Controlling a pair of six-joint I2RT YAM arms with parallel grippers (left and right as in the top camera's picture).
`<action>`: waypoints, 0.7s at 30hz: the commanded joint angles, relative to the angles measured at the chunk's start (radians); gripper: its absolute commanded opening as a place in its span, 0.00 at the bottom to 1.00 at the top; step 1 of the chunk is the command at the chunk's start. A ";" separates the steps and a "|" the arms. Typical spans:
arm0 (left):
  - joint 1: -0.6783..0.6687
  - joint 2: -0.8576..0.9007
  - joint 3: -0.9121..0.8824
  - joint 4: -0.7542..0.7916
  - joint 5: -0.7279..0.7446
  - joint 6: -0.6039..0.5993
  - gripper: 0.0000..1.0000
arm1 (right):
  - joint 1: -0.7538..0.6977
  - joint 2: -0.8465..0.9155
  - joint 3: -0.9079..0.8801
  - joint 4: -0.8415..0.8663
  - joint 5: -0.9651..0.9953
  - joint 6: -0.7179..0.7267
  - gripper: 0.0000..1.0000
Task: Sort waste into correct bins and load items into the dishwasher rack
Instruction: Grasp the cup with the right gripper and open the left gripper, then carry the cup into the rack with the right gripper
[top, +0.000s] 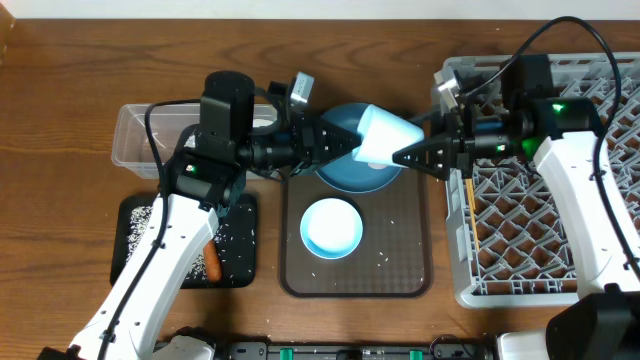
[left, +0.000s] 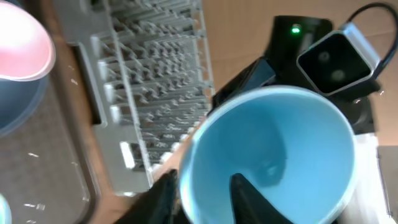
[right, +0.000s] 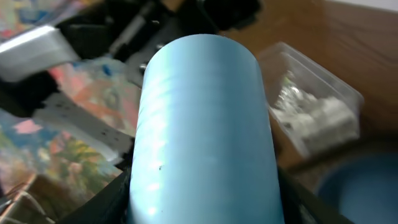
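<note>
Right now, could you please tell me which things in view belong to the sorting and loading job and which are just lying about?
Belong to the job:
light-blue cup, dark-blue dish, white-and-pale-blue bowl, pink cup, chopsticks, carrot, rice grains, clear tub, black tray, dishwasher rack.

Just lying about:
brown serving tray, wooden table.

**Small light-blue cup** (top: 388, 133): held tilted in the air, its rim being let go by the left gripper (top: 352, 146) with one finger inside. Its wall is gripped by the jaws of the right gripper (top: 403, 156).

**Dark-blue dish** (top: 345, 172), with the pink cup (left: 18, 43) seated in it: just below both jaws.

**White-and-pale-blue bowl** (top: 331, 228): upright, below the jaws.

**Rack** (top: 600, 90), with the chopsticks (top: 470, 215) laid in it: behind the right jaws.

**Clear tub** (top: 135, 130), holding crumpled tissue (right: 323, 115), and **black tray** (top: 130, 215), holding rice (top: 235, 235) and the carrot (top: 212, 262): behind the left jaws.
</note>
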 joint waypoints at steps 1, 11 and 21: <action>-0.002 0.002 0.009 -0.046 -0.146 0.126 0.37 | -0.040 -0.017 0.018 -0.001 0.136 0.081 0.38; -0.002 0.002 0.009 -0.299 -0.552 0.243 0.38 | -0.196 -0.117 0.058 -0.006 0.756 0.471 0.23; -0.003 0.002 0.001 -0.477 -0.768 0.282 0.38 | -0.202 -0.198 0.058 -0.145 1.218 0.677 0.23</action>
